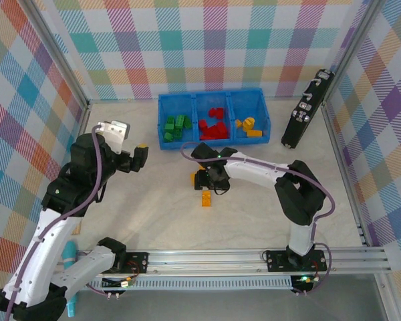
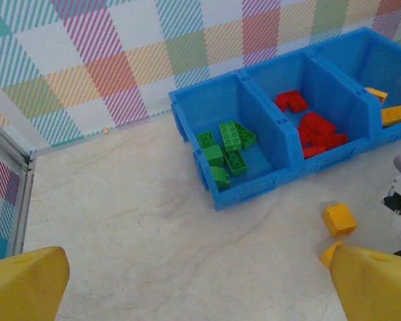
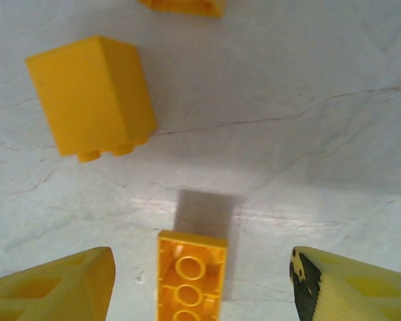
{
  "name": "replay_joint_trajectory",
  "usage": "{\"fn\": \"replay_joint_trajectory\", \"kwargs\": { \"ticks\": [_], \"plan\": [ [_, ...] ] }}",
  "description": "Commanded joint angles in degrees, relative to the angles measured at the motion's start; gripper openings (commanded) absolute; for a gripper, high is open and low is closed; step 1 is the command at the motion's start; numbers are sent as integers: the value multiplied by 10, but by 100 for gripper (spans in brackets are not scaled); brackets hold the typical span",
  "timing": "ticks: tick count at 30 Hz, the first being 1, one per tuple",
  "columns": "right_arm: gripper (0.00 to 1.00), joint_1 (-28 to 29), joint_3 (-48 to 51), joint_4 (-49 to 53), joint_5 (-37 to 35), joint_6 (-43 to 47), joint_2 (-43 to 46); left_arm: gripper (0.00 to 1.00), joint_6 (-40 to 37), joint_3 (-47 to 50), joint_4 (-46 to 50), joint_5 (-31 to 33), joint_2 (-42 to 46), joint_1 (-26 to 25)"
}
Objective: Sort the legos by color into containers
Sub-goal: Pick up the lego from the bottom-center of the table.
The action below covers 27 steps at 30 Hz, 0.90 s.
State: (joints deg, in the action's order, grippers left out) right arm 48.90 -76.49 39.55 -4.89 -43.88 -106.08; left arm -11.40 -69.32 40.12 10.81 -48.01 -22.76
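Lying half cut off: yellow lego (image 3: 191,275)

Pastel plaid walls (image 1: 214,47) around a pale marbled tabletop (image 1: 147,214), aluminium rail (image 1: 254,257) along the near edge.

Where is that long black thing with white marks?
In the top view, the black device sits by the right wall, just right of the blue tray.

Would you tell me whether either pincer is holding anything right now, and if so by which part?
Nothing is held. The right pincer stands open near a yellow brick; the left pincer is open and empty.
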Motion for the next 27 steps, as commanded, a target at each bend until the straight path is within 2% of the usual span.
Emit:
{"fn": "replay_joint_trajectory", "kwargs": {
  "ticks": [1,9,14,17,21,27],
  "plan": [
    [71,10,4,-13,18,-30,-11,100,4,6,-18,4,13,-6],
    [71,41,-14,46,-5,-36,-48,100,4,6,-16,2,22,-7],
    [71,48,-5,46,2,-42,-58,100,7,10,-20,-2,30,-8],
    [63,51,-4,47,2,-43,-62,100,7,10,-20,-8,29,-10],
    [44,54,-1,56,1,-40,-68,100,7,8,-17,-1,31,-11],
    [31,53,5,77,-26,-17,-50,100,1,9,-15,8,33,-12]
  ]
}}
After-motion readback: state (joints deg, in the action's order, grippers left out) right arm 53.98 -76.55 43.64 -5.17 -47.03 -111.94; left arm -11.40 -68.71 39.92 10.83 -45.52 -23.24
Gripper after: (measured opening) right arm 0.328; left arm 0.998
